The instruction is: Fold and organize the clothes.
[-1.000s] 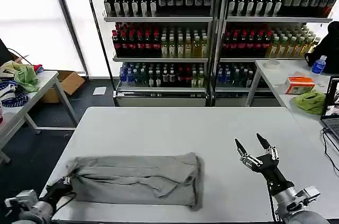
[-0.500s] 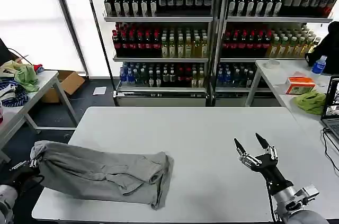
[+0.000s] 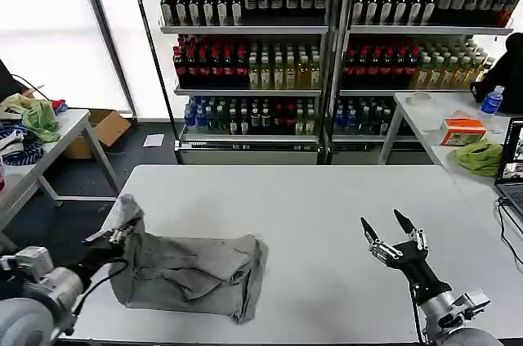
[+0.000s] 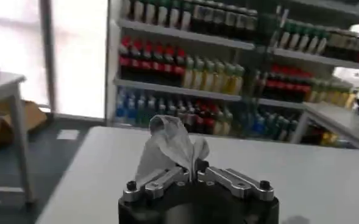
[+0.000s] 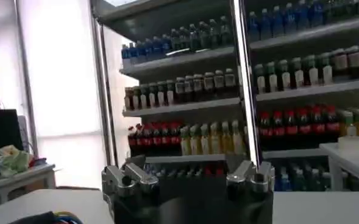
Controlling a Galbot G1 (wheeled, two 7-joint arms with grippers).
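The grey shirt (image 3: pixel 192 274) is seen bunched on the near left part of the counter (image 3: pixel 327 207), and one end of it is being held up off the surface by the left claw (image 3: pixel 121 230). In the left wrist view a peak of cloth (image 4: pixel 170 143) is pinched between the closed fingers, so the left claw is clamped on the shirt. The rest of the garment is lying crumpled rather than flat, with a loose fold sagging on the side away from the left claw.

The right claw (image 3: pixel 391 233) is held above the counter well to the other side of the shirt, its fingers spread apart and nothing gripped.

The risk from here can be judged plainly: only a small pinch of fabric is held, so the cloth could slip out if it is pulled hard. With one end lifted and the other unanchored, the whole shirt could be dragged toward the counter's near left edge and spilled over it, or the fold could be laid down crooked.
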